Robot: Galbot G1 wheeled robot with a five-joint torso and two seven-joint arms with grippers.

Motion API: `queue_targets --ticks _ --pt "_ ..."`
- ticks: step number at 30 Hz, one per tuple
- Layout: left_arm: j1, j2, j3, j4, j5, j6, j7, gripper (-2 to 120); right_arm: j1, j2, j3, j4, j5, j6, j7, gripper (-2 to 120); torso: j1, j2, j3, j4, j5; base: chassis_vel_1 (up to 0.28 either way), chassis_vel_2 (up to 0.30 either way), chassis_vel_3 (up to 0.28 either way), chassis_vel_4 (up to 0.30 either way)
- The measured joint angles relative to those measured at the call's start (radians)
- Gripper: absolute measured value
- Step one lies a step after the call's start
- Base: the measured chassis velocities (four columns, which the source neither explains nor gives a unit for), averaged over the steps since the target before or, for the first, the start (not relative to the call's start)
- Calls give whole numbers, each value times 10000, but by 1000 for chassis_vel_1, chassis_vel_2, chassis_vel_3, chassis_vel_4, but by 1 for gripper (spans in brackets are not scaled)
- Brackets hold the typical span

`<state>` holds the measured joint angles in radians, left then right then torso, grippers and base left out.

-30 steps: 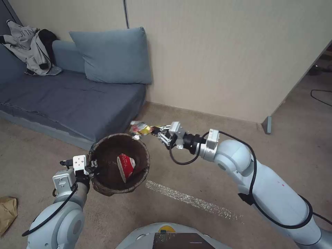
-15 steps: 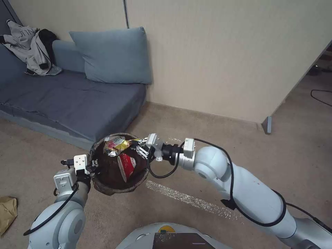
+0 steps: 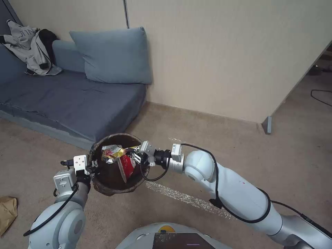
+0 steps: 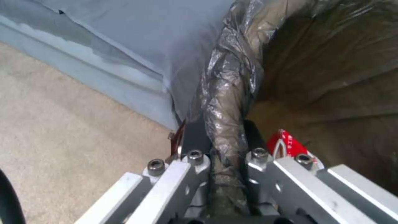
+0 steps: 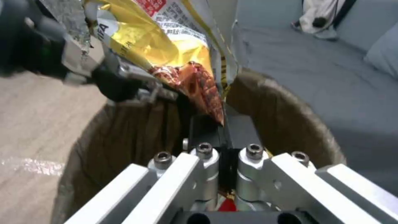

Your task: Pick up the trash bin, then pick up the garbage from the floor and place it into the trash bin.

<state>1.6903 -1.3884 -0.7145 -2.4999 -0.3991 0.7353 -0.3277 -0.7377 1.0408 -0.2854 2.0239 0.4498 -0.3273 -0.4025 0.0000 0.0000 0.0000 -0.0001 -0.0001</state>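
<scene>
Bin: you see the bin (image 3: 119, 183) held up off the carpet (image 3: 193, 124), just in front of the sofa's (image 3: 69, 100) corner; it is round, and a wrinkled dark-brown bag (image 4: 226, 93) is folded over its rim and lines the inside
Left gripper: your left gripper (image 3: 92, 165) sits at the bin's near-left rim, jaws clenched on the rim with the bag fold pinched between them; the left wrist view shows one finger (image 4: 195, 137) outside the wall and the other inside
Right gripper: your right gripper (image 3: 133, 154) reaches in over the bin's right rim, jaws clamped on a wrapper (image 3: 112, 152)
Wrapper: crumpled, shiny yellow with red and white print and small text; it hangs over the bin's open mouth, near the far rim; in the right wrist view it (image 5: 166, 46) sticks out past the fingertips with the bag-lined rim behind it
Packet: a red-and-white packet (image 3: 126, 166) lies inside the bin, leaning against the right wall, below the wrapper
Paper bag: a crumpled brown paper bag (image 3: 7, 211) lies on the carpet to your far left, well apart from the bin
Sofa: blue-grey, with a cushion (image 3: 114, 55) against the wall and a grey garment (image 3: 29, 45) heaped at its far end
</scene>
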Motion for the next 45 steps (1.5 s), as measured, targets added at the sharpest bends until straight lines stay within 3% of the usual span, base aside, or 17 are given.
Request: queue_targets --ticks 9,25,28,36,45 --pt "24 32 -61 0 -21 0 0 3 -25 145 -233 -365 -248 71 0 -1 0 0 0 0 0 0 0 0 0" --pt "-45 76 -107 0 -78 0 4 3 -61 381 -432 -430 -331 114 497 52 0 0 0 0 1 0 0 0 0" --pt "-60 77 -113 0 -88 0 4 3 -97 441 -435 -430 -309 112 557 68 0 0 0 1 1 0 0 0 0" --pt "-65 75 -114 0 -90 0 4 3 -267 413 -349 -247 -184 95 685 96 0 0 0 0 1 0 0 0 0" --pt "-58 76 -114 0 -93 0 3 3 -621 466 -18 -2 5 92 969 100 0 0 0 1 1 0 0 0 0"
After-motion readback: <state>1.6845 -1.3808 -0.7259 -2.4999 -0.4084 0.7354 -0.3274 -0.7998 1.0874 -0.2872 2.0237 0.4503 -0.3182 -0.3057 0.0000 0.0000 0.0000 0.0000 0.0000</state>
